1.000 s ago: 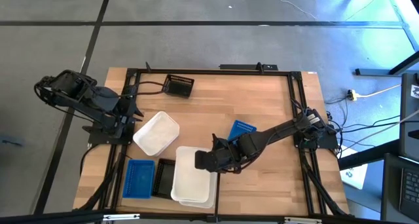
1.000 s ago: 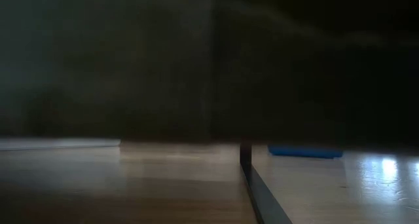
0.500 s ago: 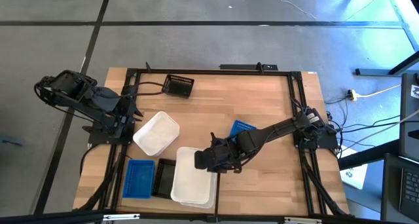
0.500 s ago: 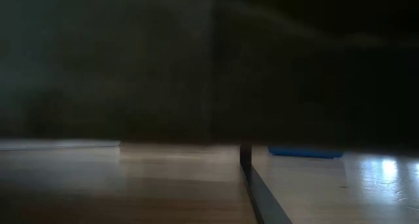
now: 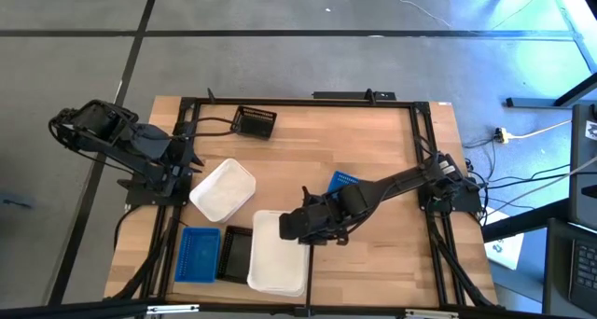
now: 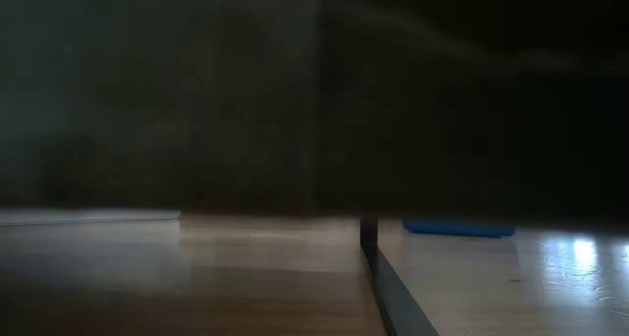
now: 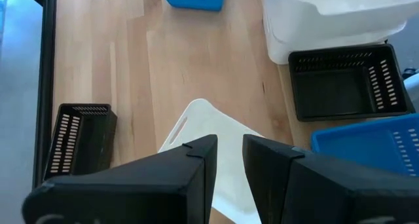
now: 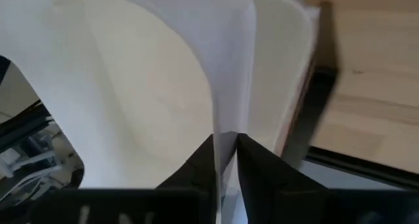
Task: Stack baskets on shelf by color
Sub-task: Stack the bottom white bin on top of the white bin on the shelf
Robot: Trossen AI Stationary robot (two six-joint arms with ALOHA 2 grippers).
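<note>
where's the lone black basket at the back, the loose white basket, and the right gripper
black basket (image 5: 255, 122), high view, on its slotted side wall.
white basket (image 5: 222, 189), high view, on its inner floor.
right gripper (image 8: 226, 152), right wrist view, between fingertips pinching a white basket wall.

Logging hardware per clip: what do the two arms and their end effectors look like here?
Both arms are dark, near-black, built of jointed segments. The left end effector has two broad, flat-faced black fingers with angular tips. The right end effector shows the same dark wedge-shaped fingers. Black cables run from each arm's base along the rails of the shelf. No markings or labels are legible.
</note>
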